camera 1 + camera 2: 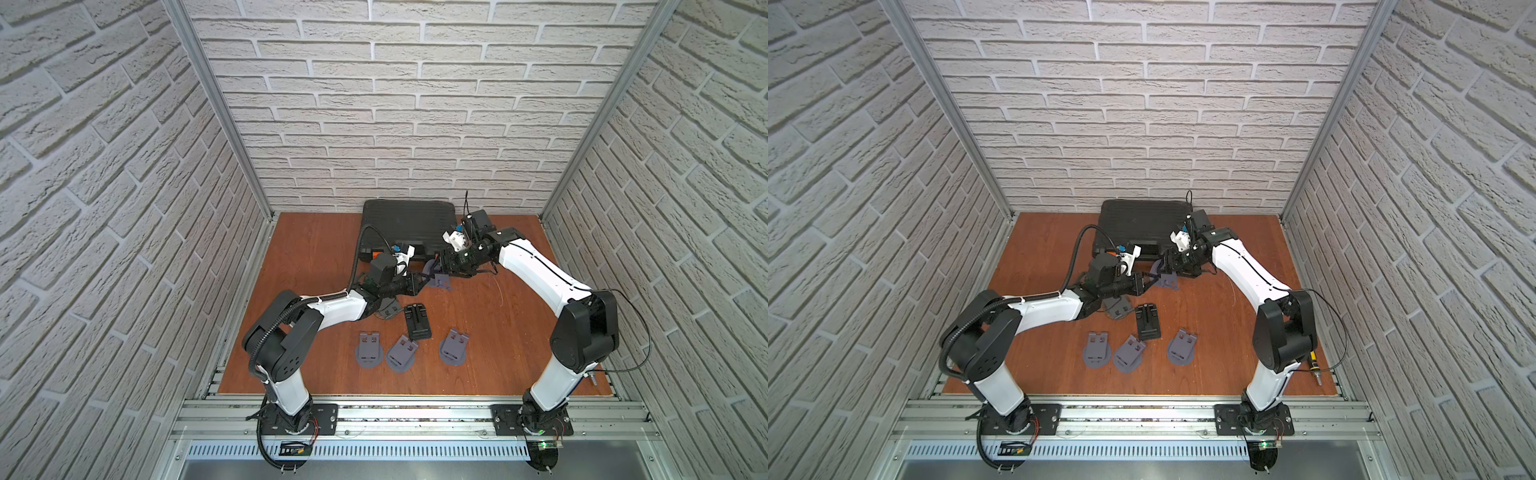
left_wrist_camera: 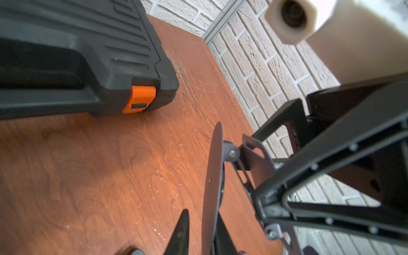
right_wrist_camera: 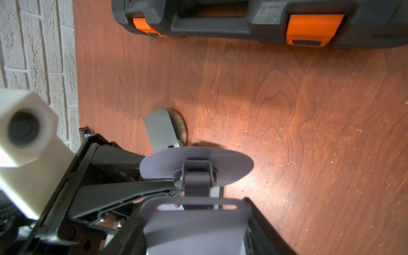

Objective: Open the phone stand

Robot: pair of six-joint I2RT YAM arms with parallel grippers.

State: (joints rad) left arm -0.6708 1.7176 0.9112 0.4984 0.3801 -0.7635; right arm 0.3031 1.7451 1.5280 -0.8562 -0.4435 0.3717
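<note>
A grey phone stand [image 1: 439, 281] [image 1: 1165, 279] hangs above the middle of the table between both grippers. My right gripper [image 1: 444, 269] [image 3: 194, 212] is shut on its flat back plate [image 3: 194, 225], which fills the span between the two fingers. A hinge arm joins that plate to the round base disc [image 3: 198, 163] [image 2: 213, 181], swung away from it. My left gripper [image 1: 424, 279] [image 2: 202, 220] straddles the disc edge with its jaws slightly apart. One fingertip [image 2: 185, 220] stands clear of the disc and the other lies against it.
A black tool case with orange latches [image 1: 407, 228] [image 2: 141, 97] lies at the back. Three folded grey stands [image 1: 369, 349] [image 1: 401, 353] [image 1: 454, 347] and a black one [image 1: 417, 322] lie near the front. Another stand [image 1: 388, 311] sits under the left forearm.
</note>
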